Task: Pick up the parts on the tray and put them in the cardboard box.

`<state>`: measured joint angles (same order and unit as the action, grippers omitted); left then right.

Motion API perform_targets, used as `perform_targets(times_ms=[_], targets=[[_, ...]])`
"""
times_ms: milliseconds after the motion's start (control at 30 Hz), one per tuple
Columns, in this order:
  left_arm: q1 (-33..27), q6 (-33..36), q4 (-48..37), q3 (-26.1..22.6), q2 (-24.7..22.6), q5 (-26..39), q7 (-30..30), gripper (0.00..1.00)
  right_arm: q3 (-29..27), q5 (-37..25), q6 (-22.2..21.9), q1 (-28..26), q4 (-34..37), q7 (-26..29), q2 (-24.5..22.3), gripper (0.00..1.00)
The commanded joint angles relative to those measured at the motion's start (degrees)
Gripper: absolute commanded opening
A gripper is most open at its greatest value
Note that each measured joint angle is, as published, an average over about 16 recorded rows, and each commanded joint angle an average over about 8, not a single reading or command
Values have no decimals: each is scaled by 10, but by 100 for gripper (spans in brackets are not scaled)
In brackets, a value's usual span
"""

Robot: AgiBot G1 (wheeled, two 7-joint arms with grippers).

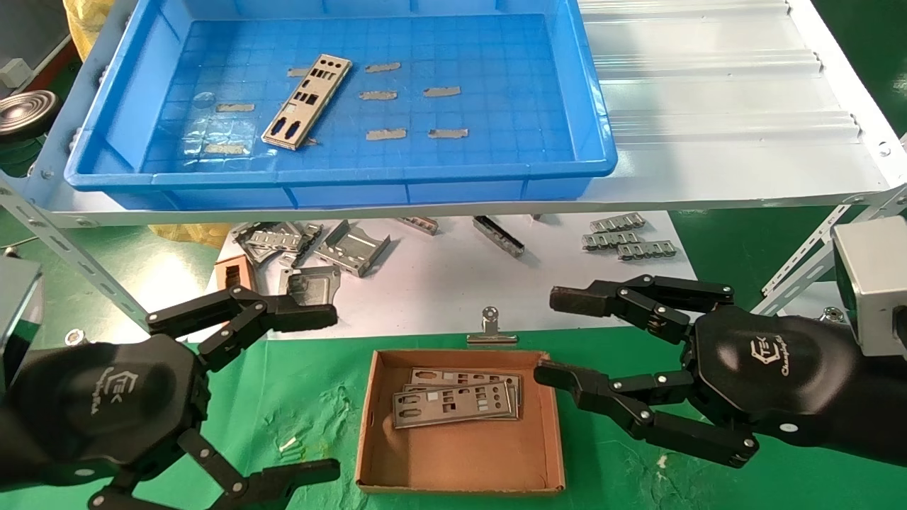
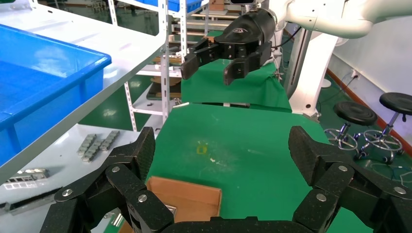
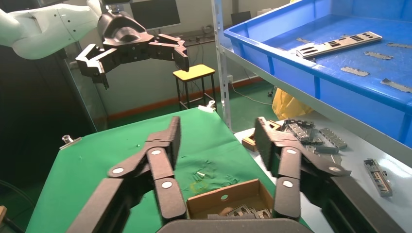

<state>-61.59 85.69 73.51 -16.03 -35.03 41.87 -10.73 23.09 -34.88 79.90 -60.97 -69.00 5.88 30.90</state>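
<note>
Fingers spread and empty on both: the right gripper (image 1: pixel 560 336) hangs just beside the cardboard box's (image 1: pixel 365 432) right wall, the left gripper (image 1: pixel 322 393) off its left. Perhaps three plates (image 1: pixel 453 400) lie stacked inside; one plate (image 1: pixel 307 101) remains left of centre on the blue tray (image 1: pixel 340 180), awaiting pickup.

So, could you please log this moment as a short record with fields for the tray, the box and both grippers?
tray: blue tray on the upper shelf, one part lying flat in it among small grey tape strips
box: cardboard box on the green cloth, holding a few stacked plates
left gripper: left gripper, open, empty, left of the box
right gripper: right gripper, open, empty, at the box's right edge
lower shelf: loose grey metal brackets
</note>
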Motion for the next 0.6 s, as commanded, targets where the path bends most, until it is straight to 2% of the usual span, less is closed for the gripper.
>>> perform_targets(times_ms=[33,600], targets=[[0,0,0,0,0,0,0,100,0,0,0,0,0,0,0,0],[0,0,0,0,0,0,0,100,0,0,0,0,0,0,0,0]])
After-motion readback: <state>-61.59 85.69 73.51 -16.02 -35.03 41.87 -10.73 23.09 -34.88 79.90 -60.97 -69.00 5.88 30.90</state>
